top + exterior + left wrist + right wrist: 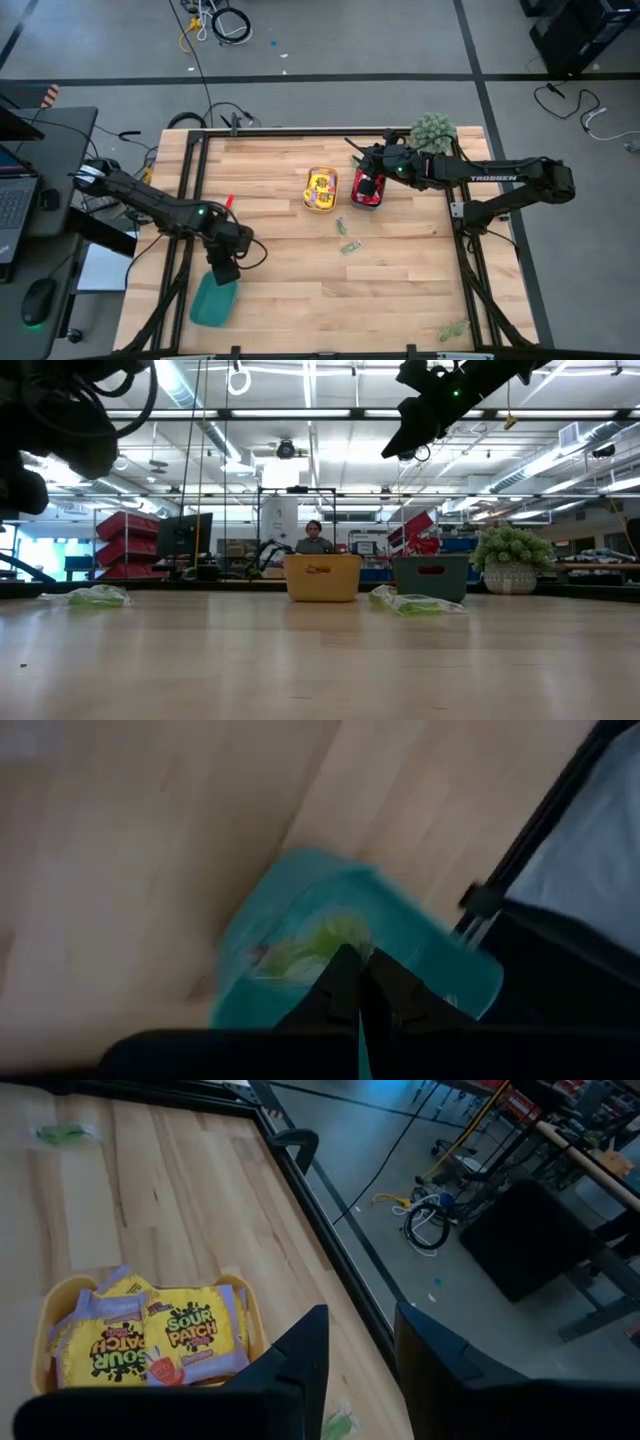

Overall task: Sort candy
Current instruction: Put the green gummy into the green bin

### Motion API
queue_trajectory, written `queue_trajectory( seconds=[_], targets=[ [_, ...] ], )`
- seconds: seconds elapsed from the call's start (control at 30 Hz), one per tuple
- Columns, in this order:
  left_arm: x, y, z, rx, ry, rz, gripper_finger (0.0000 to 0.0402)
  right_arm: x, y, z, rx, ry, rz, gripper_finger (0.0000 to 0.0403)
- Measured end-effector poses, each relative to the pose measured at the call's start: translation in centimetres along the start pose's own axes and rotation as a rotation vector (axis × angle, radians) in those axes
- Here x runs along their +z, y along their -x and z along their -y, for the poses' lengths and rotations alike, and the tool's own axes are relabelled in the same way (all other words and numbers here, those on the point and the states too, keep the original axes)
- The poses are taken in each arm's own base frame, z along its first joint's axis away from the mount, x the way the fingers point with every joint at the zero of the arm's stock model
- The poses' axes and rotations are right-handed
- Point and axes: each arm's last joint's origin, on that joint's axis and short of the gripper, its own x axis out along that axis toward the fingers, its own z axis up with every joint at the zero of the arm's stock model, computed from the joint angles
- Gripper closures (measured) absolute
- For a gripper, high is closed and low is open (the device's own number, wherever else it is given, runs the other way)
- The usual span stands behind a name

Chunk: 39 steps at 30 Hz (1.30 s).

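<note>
Yellow packets (150, 1342) fill the yellow tray (42, 1328).

Sorted and loose candy

Flat yellow paper-look packets (150, 1345) fill the tray beside the right gripper (358, 1370); crinkled pale green pieces (315, 942), blurred, perhaps heaped, lie under the left gripper (362, 982).

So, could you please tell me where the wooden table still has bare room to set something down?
The broad wooden table surface between the teal plastic tray and the pale green candy pieces at the near right corner is bare. It is crowded around the yellow tray, the red-filled tray and the loose green pieces.
</note>
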Motion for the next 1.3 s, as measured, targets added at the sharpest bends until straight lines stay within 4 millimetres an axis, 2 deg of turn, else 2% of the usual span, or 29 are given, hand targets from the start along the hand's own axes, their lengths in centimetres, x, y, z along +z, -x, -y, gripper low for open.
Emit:
queue_trajectory(
  seconds=[0.23,0.63,0.83,0.93,1.1,1.3],
  targets=[
    [0.9,0.0,1.0,-0.079,-0.04,0.075,0.0401,0.0,0.0,0.0,0.0,0.0,0.0,0.03],
    [2.2,-2.2,0.5,0.039,-0.097,0.042,0.0401,-0.1,0.0,0.0,0.003,0.006,-0.013,0.03],
    [3.4,-1.4,0.7,0.027,-0.112,0.108,0.0398,-0.1,0.0,0.0,0.003,0.004,-0.013,0.03],
    [3.8,-0.5,1.6,0.003,-0.156,0.141,0.0379,-0.1,0.0,0.0,0.002,0.003,-0.012,0.0296],
    [4.2,1.0,3.2,-0.012,-0.254,0.179,0.0323,-0.1,0.0,0.0,0.003,0.004,-0.015,0.0287],
    [4.4,2.9,3.5,0.09,-0.237,0.214,0.0248,-0.2,0.0,-0.1,0.004,0.007,-0.02,0.0279]
  ],
)
